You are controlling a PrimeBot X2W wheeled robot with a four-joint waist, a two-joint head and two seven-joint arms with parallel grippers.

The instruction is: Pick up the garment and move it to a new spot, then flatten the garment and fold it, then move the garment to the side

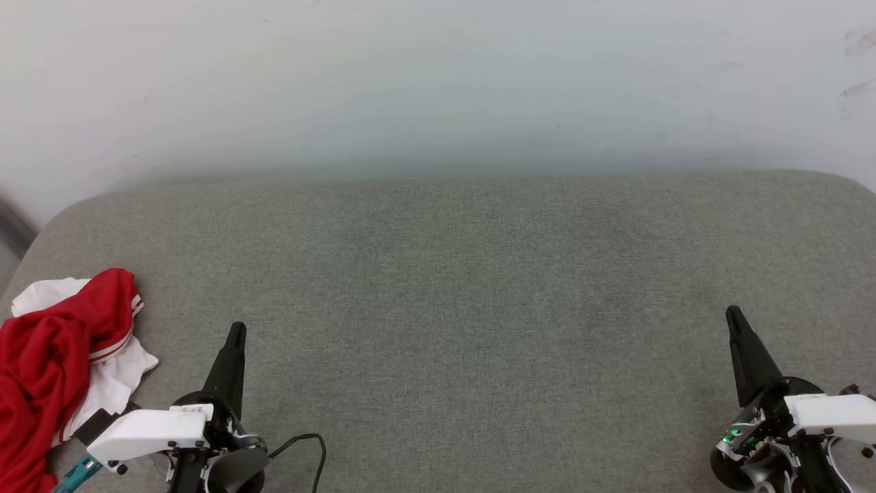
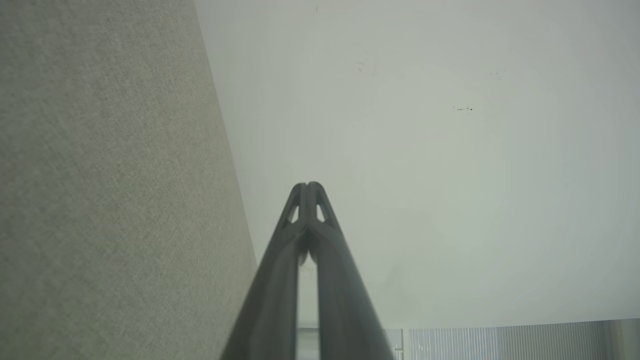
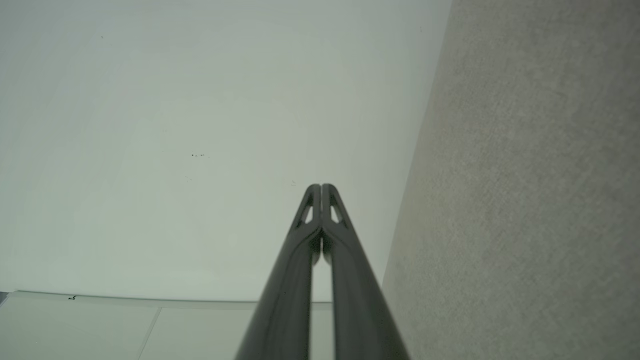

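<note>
Nearest, low in the head view: left jaws pressed tight together, empty, tips pointing up across the cushion [image 1: 438,274]; same tight closure plain along the fingers [image 2: 280,280] in the left wrist view. Right jaws likewise closed on nothing, low at the far right. Loose black cable [image 1: 308,445] curling just beside the left wrist [image 1: 147,431].

Likely trouble, by guess: no pick possible without opening first, only a shove at the shirt [image 1: 41,370]. So crumpled, easy to pinch a single layer or just a white sleeve, leaving the rest dragging and twisting. Cloth against the left wrist housing, so possible snagging there or on the cable while turning toward it. Partly cut off by the picture's left edge, so perhaps hanging over the cushion's side and prone to sliding off.

Shirt bunched at the cushion's left edge, left of the left jaws and alongside them, just beside that wrist; well apart from the right jaws. Farther off, more cushion, then pale wall [image 1: 438,82].
</note>
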